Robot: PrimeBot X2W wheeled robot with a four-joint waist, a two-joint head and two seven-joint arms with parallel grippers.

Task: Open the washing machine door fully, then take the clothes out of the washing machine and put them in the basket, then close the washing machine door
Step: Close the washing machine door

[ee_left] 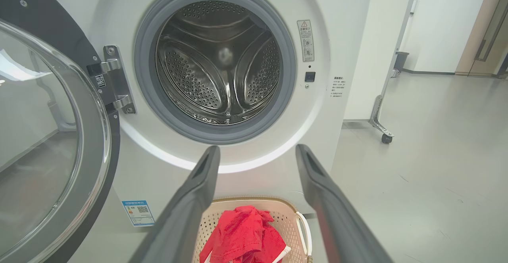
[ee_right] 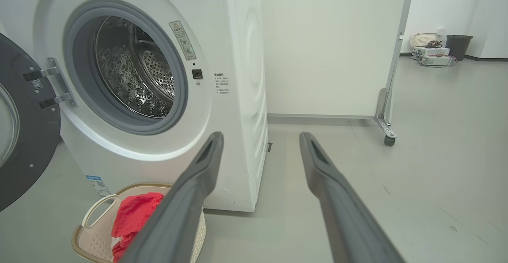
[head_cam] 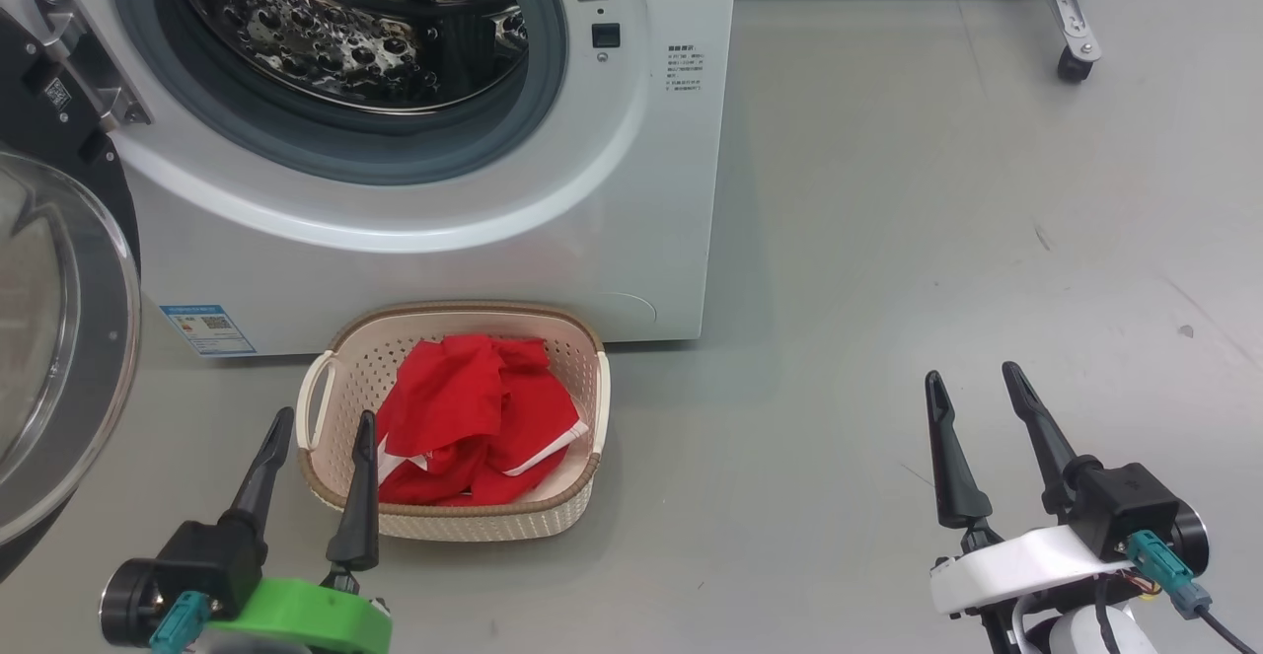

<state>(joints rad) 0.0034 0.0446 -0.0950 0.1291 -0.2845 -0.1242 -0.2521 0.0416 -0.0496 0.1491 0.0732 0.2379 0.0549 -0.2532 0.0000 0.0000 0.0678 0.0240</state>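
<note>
The left gripper (head_cam: 326, 419) is held wide open with nothing between its fingers, and its tips are seen over the near left corner of the basket (head_cam: 474, 528). Whether the rim is touched cannot be told. The right gripper (head_cam: 972, 374) is likewise spread fully and holds nothing. It is held above the grey floor (head_cam: 888, 240), well to the right of the basket.

The basket is set on the floor just in front of the washing machine (head_cam: 631, 190), below its round opening. The clothes (head_cam: 474, 427), red with white trim, are heaped inside the basket. Bare dimpled steel is seen in the drum (head_cam: 345, 33), which is ringed by the grey gasket (head_cam: 326, 146).

The washing machine door (head_cam: 59, 338) is swung open to the left on its metal hinge (head_cam: 89, 52). A blue sticker (head_cam: 207, 328) is placed low on the machine's front, left of the basket. A castor (head_cam: 1074, 64) of a wheeled frame is seen on the floor at the far right.
</note>
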